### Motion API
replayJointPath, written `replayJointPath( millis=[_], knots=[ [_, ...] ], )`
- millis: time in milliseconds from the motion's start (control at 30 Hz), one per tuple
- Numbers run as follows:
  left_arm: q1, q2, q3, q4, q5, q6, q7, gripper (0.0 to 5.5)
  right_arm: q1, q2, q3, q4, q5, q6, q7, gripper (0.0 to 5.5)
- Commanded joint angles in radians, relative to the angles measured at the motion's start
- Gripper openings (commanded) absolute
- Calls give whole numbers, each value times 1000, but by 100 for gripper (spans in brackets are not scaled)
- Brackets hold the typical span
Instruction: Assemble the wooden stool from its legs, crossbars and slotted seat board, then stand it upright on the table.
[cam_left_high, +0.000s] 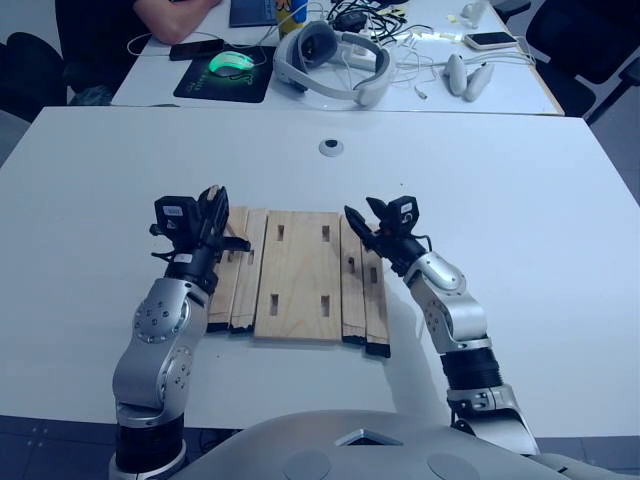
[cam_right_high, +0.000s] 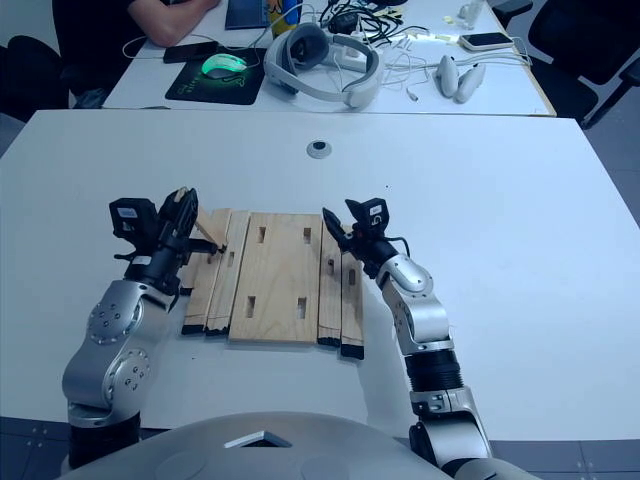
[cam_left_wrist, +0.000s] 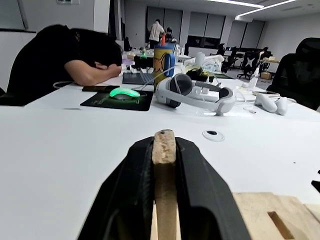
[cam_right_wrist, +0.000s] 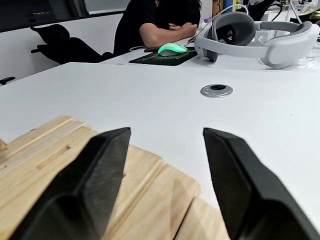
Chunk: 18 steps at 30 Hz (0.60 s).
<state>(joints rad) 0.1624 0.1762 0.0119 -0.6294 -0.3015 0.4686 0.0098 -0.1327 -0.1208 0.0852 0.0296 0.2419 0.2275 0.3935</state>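
White table (cam_left_high: 520, 260) fills the head view, with the slotted seat board (cam_left_high: 298, 275) flat at its middle. At the board's nine o'clock lie the left bars (cam_left_high: 243, 275), and at its three o'clock the right bars (cam_left_high: 360, 290), all flat and just beside it. The left gripper (cam_left_high: 213, 200) sits at the board's ten o'clock, clenched on a wooden piece (cam_left_wrist: 164, 170); leg or crossbar, I cannot tell. A thin stick (cam_right_high: 208, 230) slants from beside it down to the left bars. The right gripper (cam_left_high: 360, 212) hovers at two o'clock, jaws released, over the far ends of the right bars.

From the left wrist, black fingers (cam_left_wrist: 125, 200) pinch the piece on both faces, and its end pokes just past the tips. The hold looks near the piece's upper end, so I judge it can be lifted without twisting. It should rise far enough not to drag its neighbours.

From the right wrist, spread fingers (cam_right_wrist: 100, 180) stand above the bar ends, touching nothing. They should come down on one bar only, square to its edges, before closing
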Motion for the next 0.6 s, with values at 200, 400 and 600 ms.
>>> replayJointPath(
  millis=[200, 400, 600],
  knots=[
    [21, -36, 8, 10, 6, 4, -1, 44, -29, 0, 22, 25, -32, -11, 6, 269],
    [31, -61, 19, 3, 7, 17, 11, 44, -29, 1, 27, 35, -40, -11, 14, 269],
    [40, -82, 14, -13, 2, 32, 17, 44, -25, 7, 34, 41, -47, -13, 18, 269]
  ],
)
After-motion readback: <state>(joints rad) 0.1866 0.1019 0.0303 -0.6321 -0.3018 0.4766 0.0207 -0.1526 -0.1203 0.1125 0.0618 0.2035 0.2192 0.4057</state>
